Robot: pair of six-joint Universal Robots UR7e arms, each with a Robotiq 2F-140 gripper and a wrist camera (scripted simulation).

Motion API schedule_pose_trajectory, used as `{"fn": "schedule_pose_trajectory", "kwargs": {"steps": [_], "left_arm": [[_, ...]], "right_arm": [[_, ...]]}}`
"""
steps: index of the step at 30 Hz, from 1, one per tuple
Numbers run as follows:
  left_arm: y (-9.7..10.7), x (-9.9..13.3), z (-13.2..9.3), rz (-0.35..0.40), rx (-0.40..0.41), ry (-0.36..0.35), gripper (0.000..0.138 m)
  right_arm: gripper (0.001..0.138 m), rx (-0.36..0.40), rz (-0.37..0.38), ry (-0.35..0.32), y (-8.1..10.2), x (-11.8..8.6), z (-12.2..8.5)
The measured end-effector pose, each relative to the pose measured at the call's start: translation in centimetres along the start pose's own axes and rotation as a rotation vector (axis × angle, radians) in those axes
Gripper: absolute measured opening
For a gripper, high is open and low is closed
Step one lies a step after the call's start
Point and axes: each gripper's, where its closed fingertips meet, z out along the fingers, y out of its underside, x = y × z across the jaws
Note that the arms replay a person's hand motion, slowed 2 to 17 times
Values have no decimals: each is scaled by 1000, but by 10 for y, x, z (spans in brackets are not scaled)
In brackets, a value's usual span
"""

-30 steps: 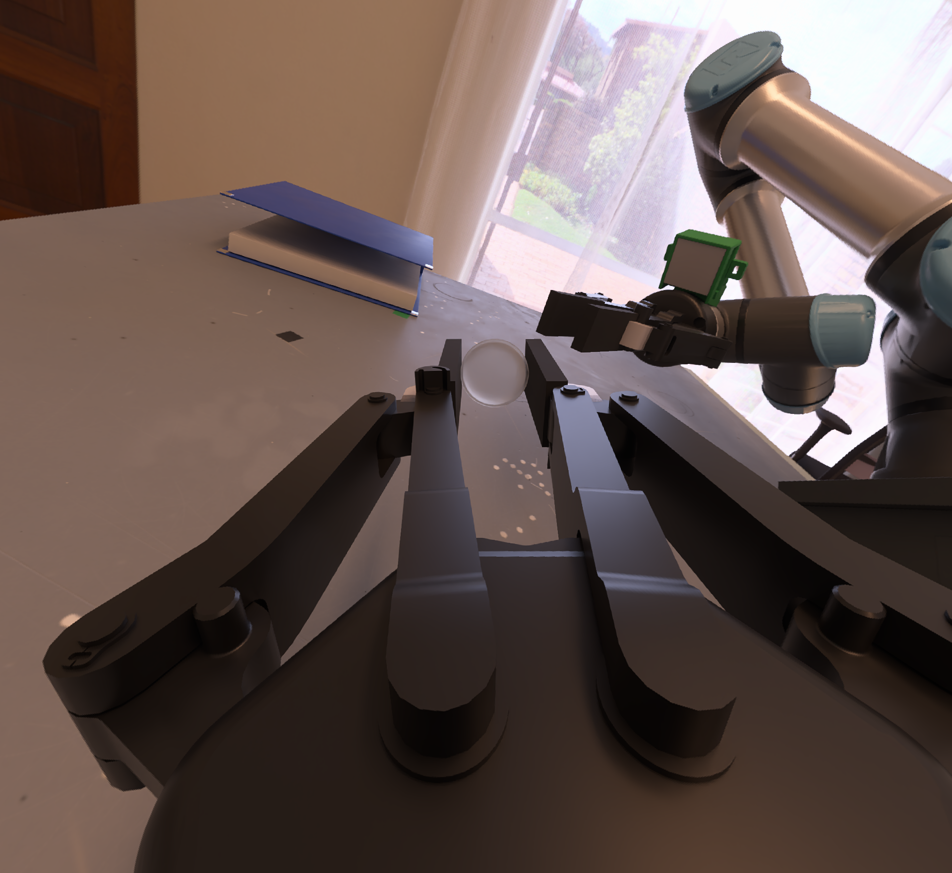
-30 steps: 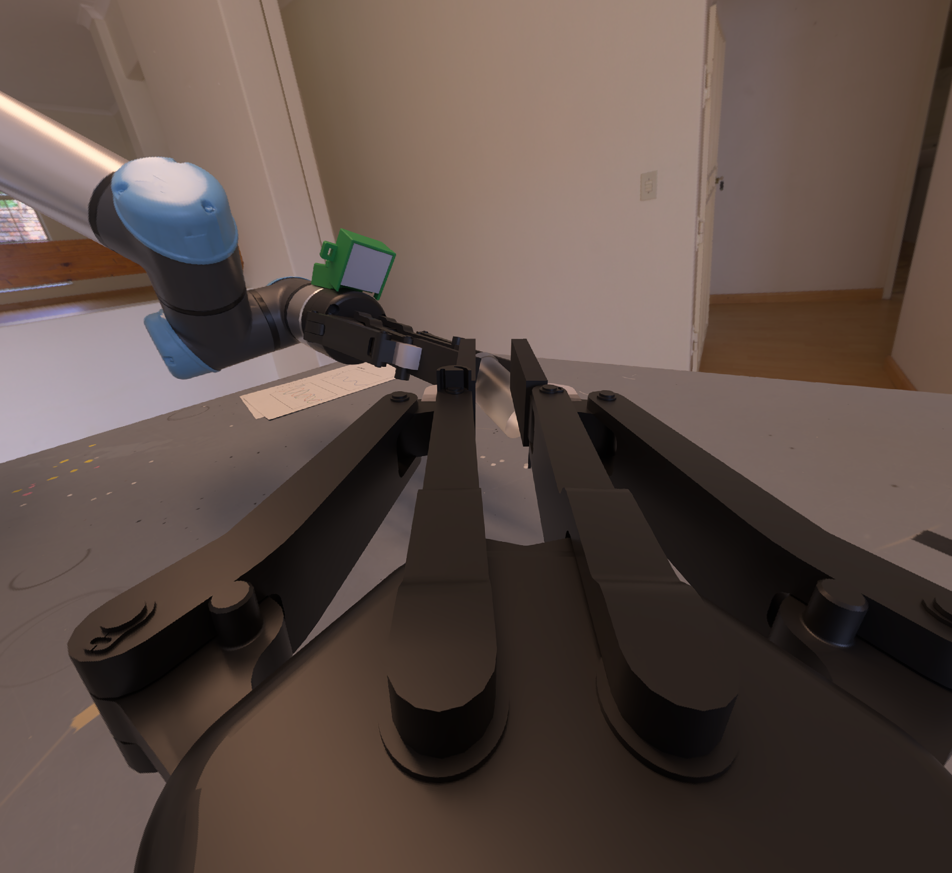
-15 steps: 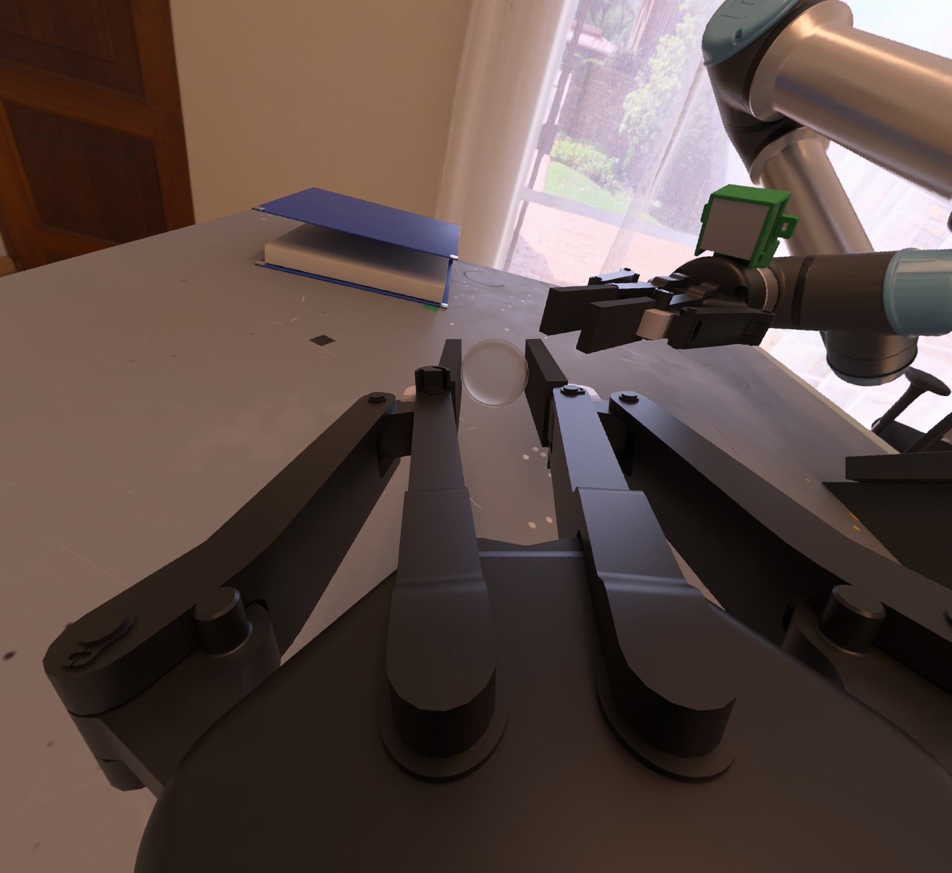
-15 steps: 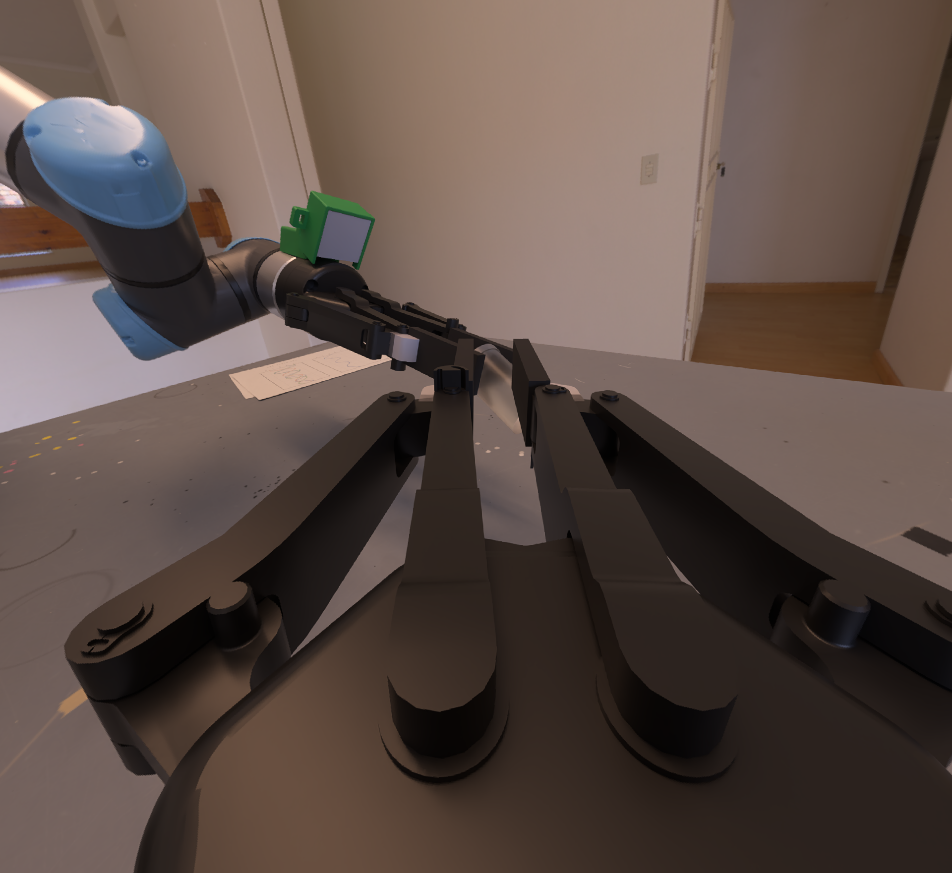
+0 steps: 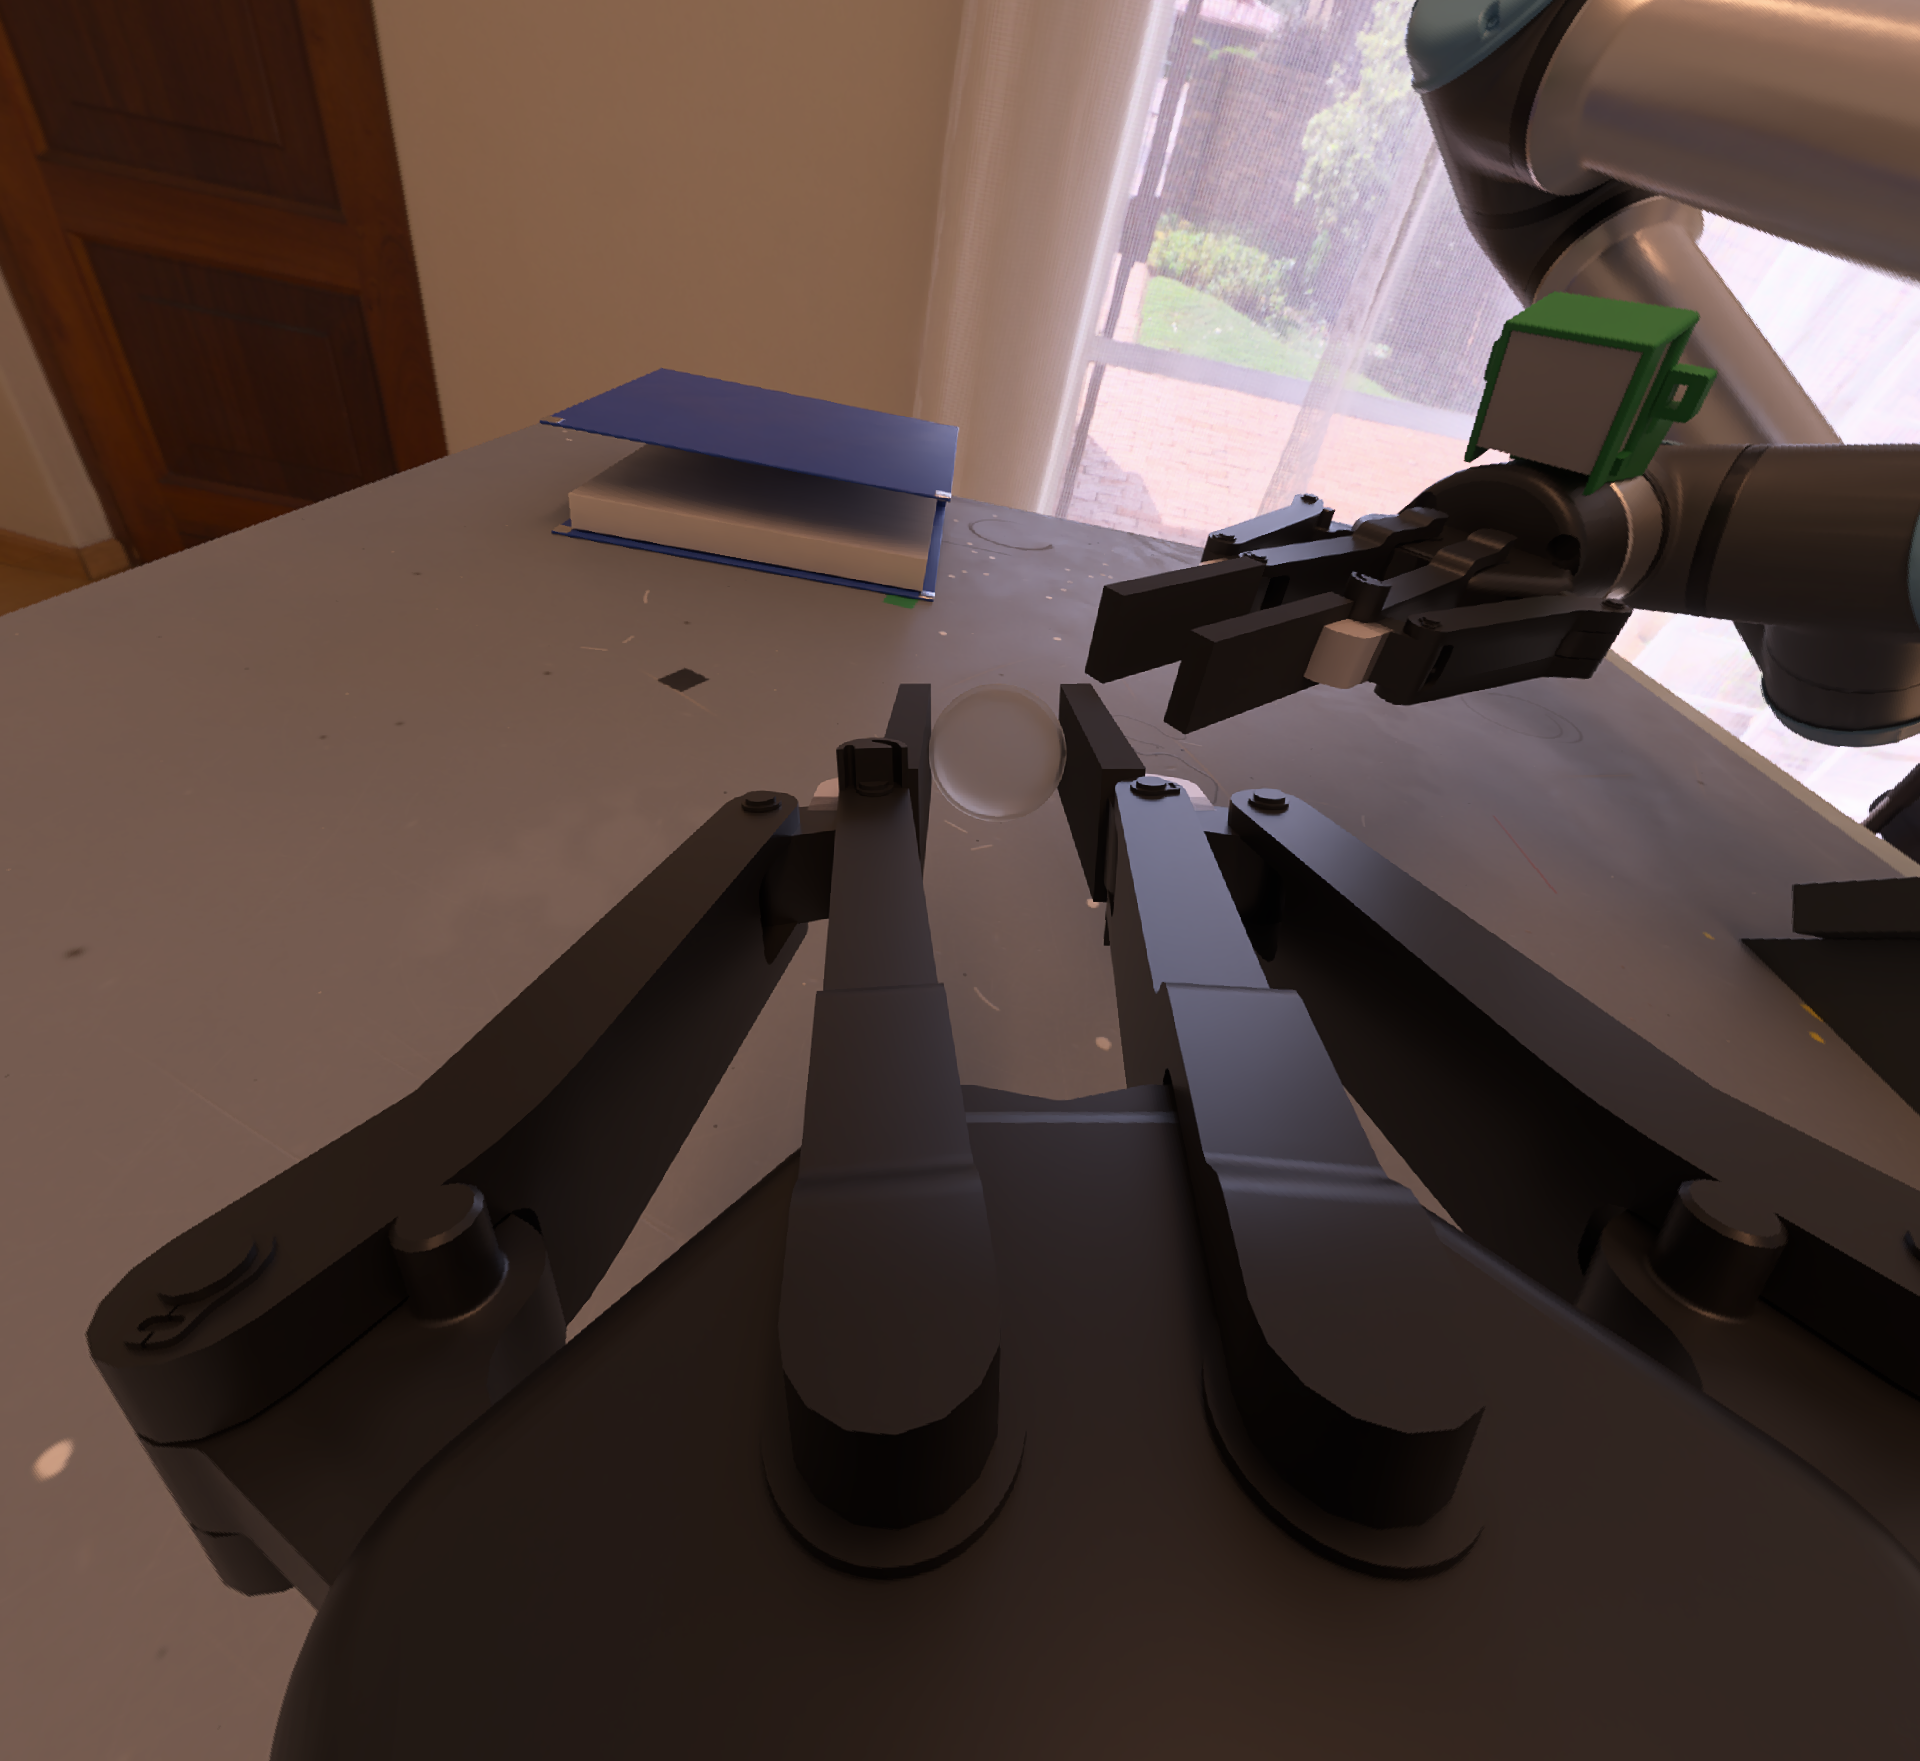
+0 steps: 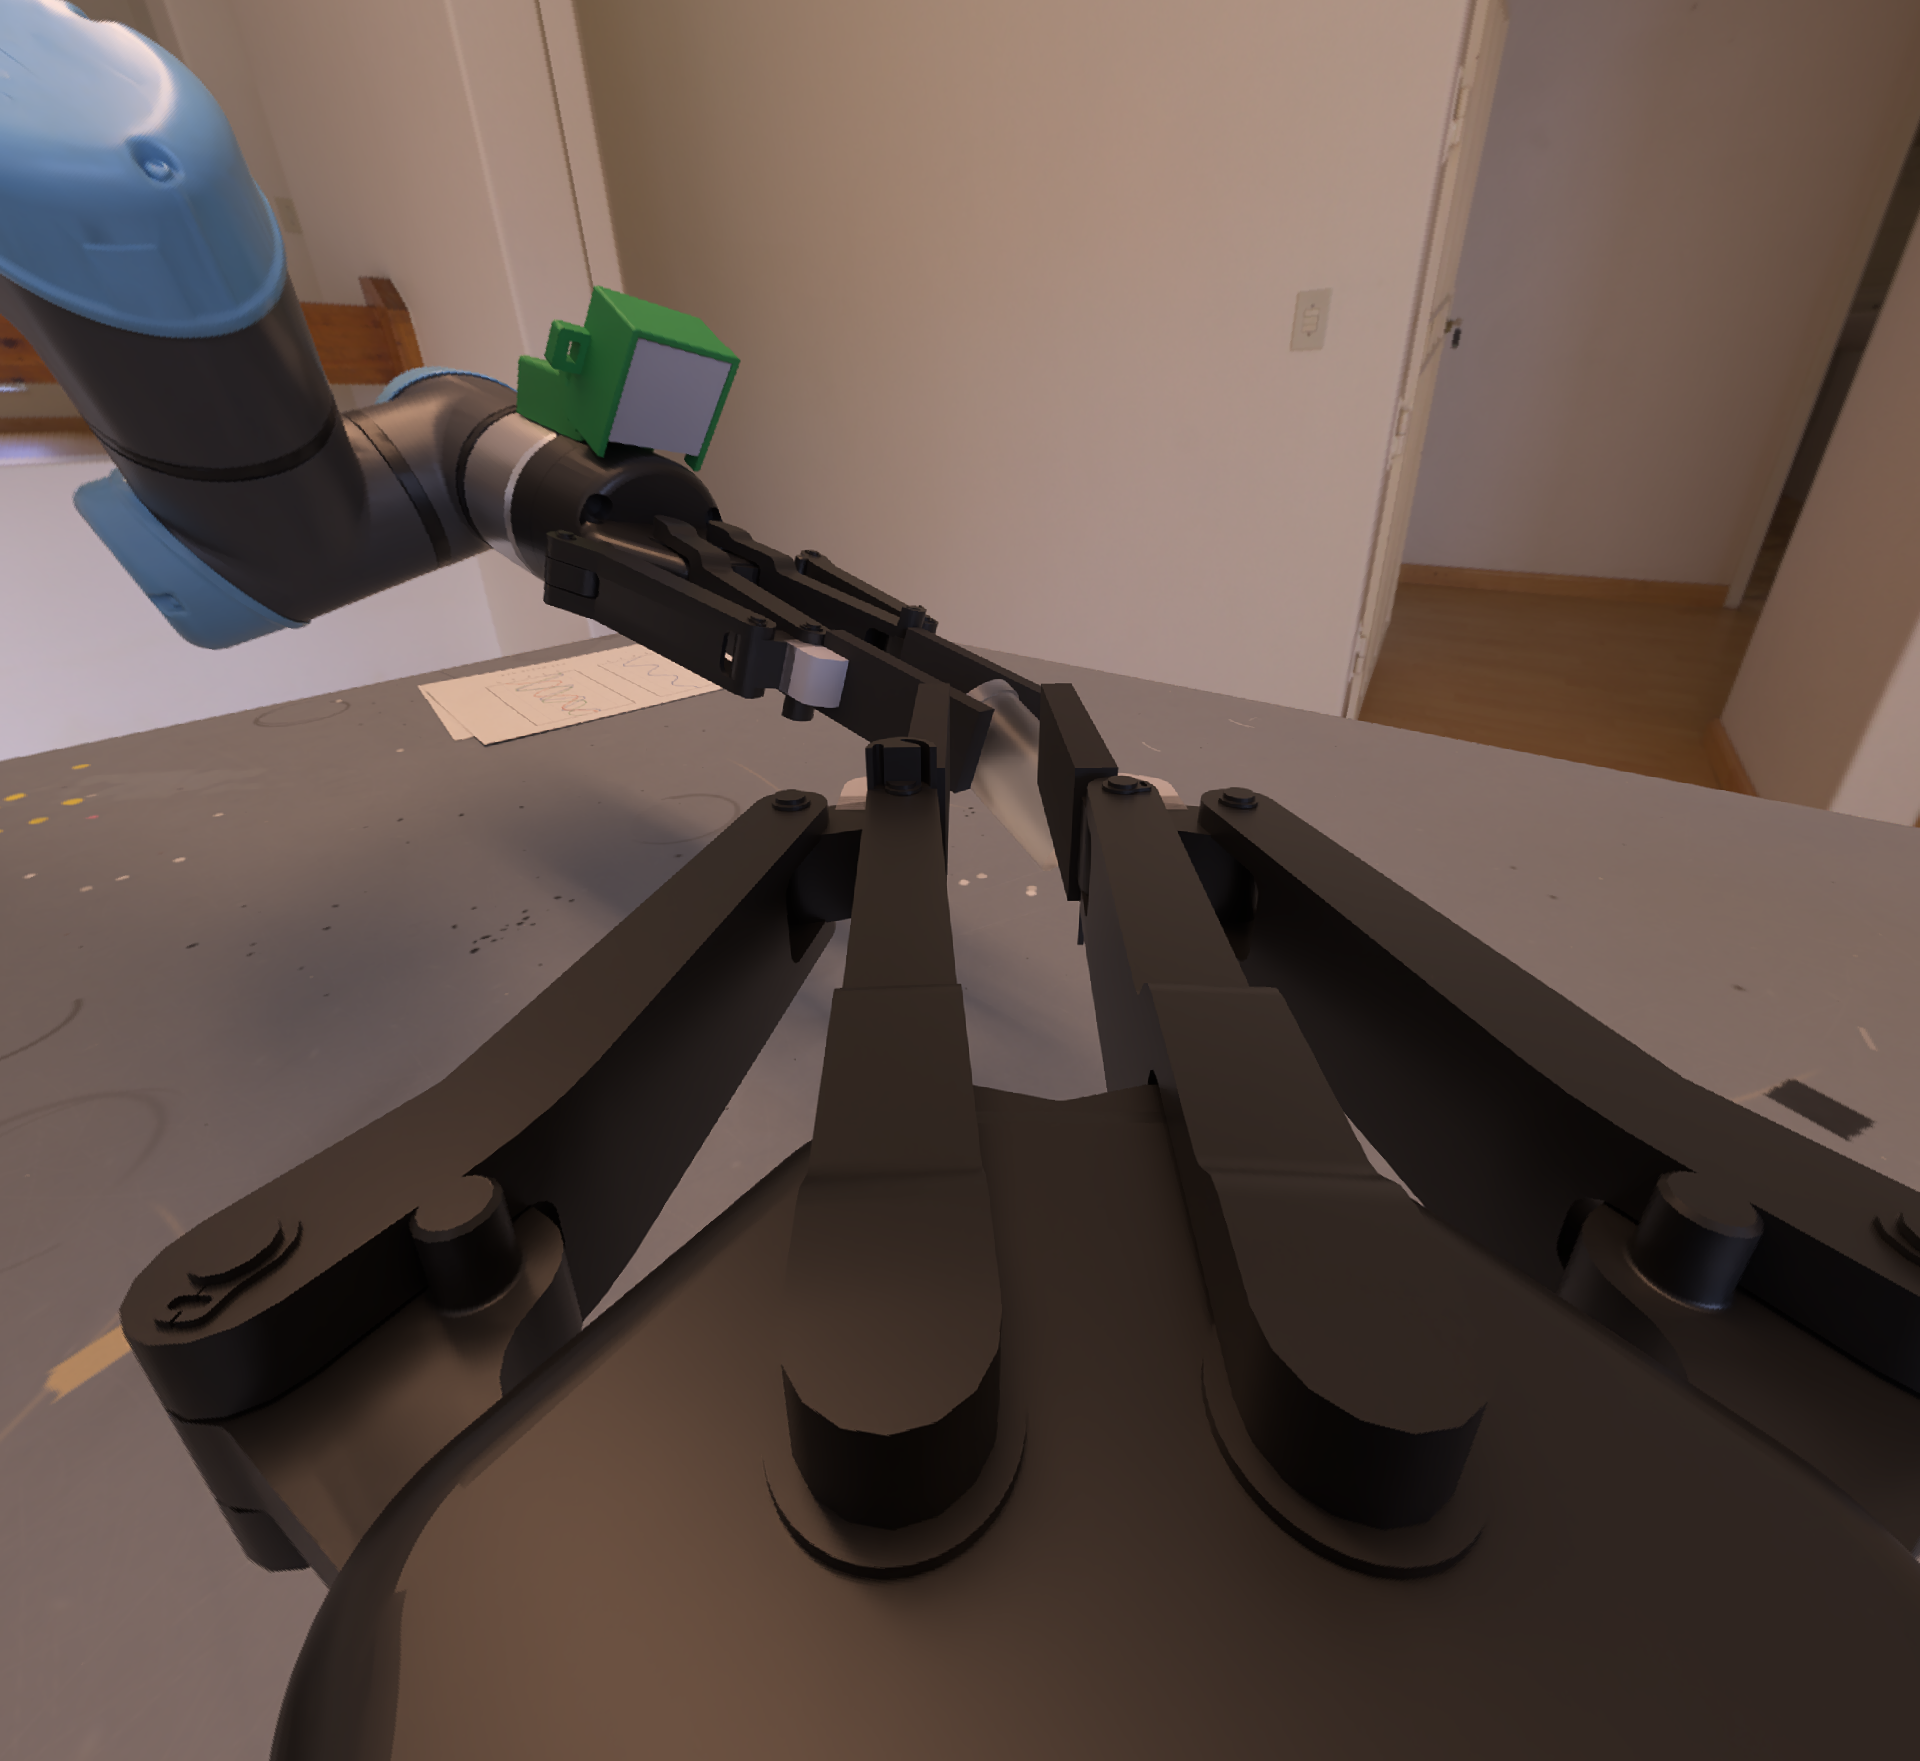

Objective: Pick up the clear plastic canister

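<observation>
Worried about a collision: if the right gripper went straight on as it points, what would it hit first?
Probably the clear canister held by the left gripper, just ahead; depth unclear.

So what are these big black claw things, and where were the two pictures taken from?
They are the two-finger grippers of two robot arms. Each picture comes from a camera on one wrist, looking along that gripper's own fingers. In the left wrist view, the left gripper holds the clear plastic canister, seen end-on as a round glassy shape. The right gripper is farther off on the right, open and empty. The right wrist view looks back at the left arm. On the grey table lie a blue book and a sheet of paper.
</observation>
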Motion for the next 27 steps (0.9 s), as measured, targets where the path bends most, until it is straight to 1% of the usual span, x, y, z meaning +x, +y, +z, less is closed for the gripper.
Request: {"fn": "schedule_pose_trajectory", "kwargs": {"steps": [8,13,16,27], "left_arm": [[3,1,2,25,-22,-18,33],[4,1,3,44,-31,-31,33],[5,2,4,55,-37,-32,33],[6,3,5,86,-51,-55,33]], "right_arm": [[26,-19,-30,35,3,3,3],[31,-22,-32,51,3,4,5],[34,-24,-28,54,4,5,6],[34,-37,-6,38,7,3,9]]}}
